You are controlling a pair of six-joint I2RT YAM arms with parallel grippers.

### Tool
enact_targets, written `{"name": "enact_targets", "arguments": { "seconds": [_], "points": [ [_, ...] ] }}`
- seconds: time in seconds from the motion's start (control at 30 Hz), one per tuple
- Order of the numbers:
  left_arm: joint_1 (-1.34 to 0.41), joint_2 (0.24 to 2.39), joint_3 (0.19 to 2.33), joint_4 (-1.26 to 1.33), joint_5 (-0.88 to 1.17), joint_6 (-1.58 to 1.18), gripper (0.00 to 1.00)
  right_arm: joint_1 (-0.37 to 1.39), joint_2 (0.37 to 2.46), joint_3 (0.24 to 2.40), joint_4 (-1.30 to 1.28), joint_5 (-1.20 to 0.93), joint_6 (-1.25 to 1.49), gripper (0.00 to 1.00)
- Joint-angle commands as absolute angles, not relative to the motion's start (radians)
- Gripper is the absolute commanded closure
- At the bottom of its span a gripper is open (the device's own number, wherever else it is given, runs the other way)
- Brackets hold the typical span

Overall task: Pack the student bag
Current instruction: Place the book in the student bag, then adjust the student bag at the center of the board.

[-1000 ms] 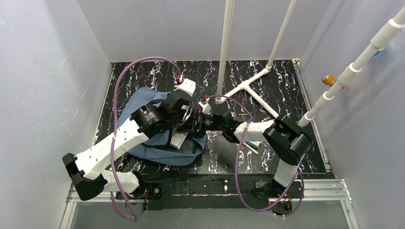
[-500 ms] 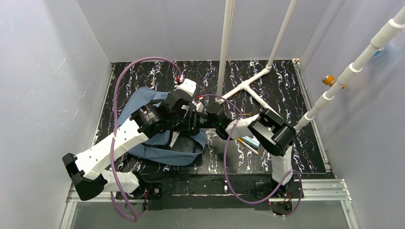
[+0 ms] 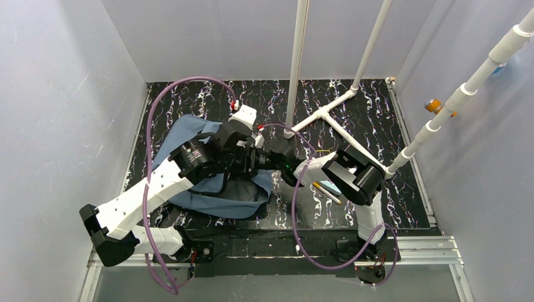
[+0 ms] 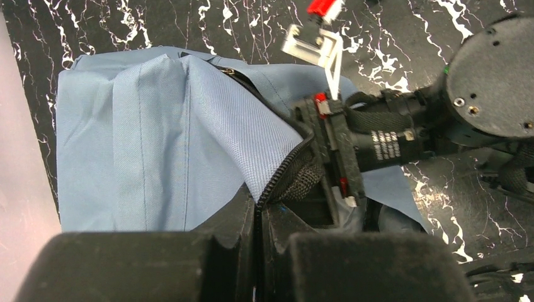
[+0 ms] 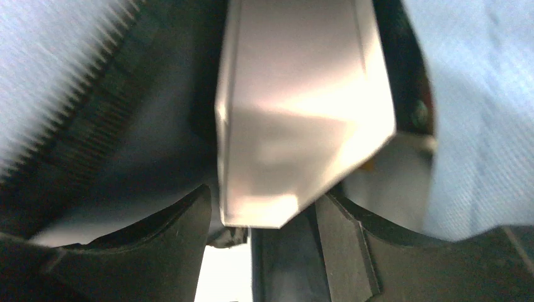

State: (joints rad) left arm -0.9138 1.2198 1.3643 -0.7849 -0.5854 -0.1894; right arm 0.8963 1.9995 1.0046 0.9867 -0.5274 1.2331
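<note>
Marbled tabletop (image 3: 371, 100); left pincer (image 4: 258, 220) clamps student bag (image 4: 157, 138) rim; right pincer (image 5: 264, 211), arm folded leftward, astride pale box (image 5: 296, 113); grip unclear.

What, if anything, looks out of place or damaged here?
Nothing is spilled or damaged. The student bag lies slumped on the table, its zipper edge pinched up by the left tool, which holds it open. A pencil-like stick lies loose beside the right arm.

The student bag (image 3: 242, 202) is slate blue with a dark zipper line (image 4: 280, 173), counter (image 3: 371, 113) is black with white marble-ish veins. Cables (image 3: 189, 80) are purple, pipes (image 3: 296, 63) up at 1 o'clock plain white.
</note>
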Motion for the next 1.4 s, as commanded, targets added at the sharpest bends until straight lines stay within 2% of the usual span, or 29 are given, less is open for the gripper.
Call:
{"name": "enact_targets", "arguments": {
  "seconds": [0.0,0.1,0.2,0.27,0.33,0.4,0.53,0.63,0.73,0.9,1.0,1.07,1.17,1.2,1.27,1.37],
  "points": [
    [-0.920,1.183,1.345,-0.773,-0.616,-0.203,1.00,0.890,1.921,0.911,1.037,-0.567,1.185,0.30],
    [-0.919,1.172,1.338,-0.773,-0.618,-0.205,1.00,0.891,1.907,0.893,1.026,-0.572,1.165,0.28],
    [-0.919,1.172,1.336,-0.774,-0.616,-0.207,1.00,0.900,1.935,0.930,1.013,-0.572,1.162,0.29],
    [-0.919,1.171,1.334,-0.775,-0.605,-0.214,1.00,0.917,1.972,0.982,1.032,-0.573,1.177,0.33],
    [-0.920,1.167,1.332,-0.776,-0.595,-0.225,1.00,0.942,2.010,1.038,1.049,-0.572,1.196,0.43],
    [-0.920,1.163,1.330,-0.777,-0.590,-0.239,1.00,0.962,2.052,1.098,1.061,-0.579,1.208,0.48],
    [-0.919,1.155,1.322,-0.780,-0.587,-0.247,1.00,0.966,2.083,1.139,1.069,-0.592,1.224,0.51],
    [-0.919,1.148,1.309,-0.785,-0.606,-0.249,1.00,0.924,2.027,1.055,1.053,-0.580,1.205,0.47],
    [-0.919,1.139,1.288,-0.784,-0.614,-0.263,1.00,0.883,1.919,0.962,0.876,-0.590,1.093,0.40],
    [-0.919,1.158,1.281,-0.779,-0.613,-0.272,1.00,0.860,1.713,0.980,0.147,-0.493,0.611,0.18],
    [-0.919,1.167,1.291,-0.776,-0.621,-0.274,1.00,0.861,1.604,0.990,-0.139,-0.329,0.404,0.09],
    [-0.919,1.168,1.291,-0.771,-0.629,-0.277,1.00,0.871,1.570,1.003,-0.271,-0.215,0.325,0.08],
    [-0.920,1.159,1.279,-0.766,-0.654,-0.297,0.98,0.945,1.556,1.021,-0.383,0.005,0.265,0.06],
    [-0.919,1.152,1.275,-0.766,-0.665,-0.308,0.97,0.979,1.558,1.028,-0.395,0.096,0.269,0.03],
    [-0.919,1.137,1.263,-0.761,-0.673,-0.337,0.96,1.040,1.567,1.042,-0.398,0.250,0.312,0.02],
    [-0.919,1.111,1.243,-0.756,-0.679,-0.379,0.94,1.100,1.591,1.043,-0.332,0.369,0.364,0.02]
  ]
}}
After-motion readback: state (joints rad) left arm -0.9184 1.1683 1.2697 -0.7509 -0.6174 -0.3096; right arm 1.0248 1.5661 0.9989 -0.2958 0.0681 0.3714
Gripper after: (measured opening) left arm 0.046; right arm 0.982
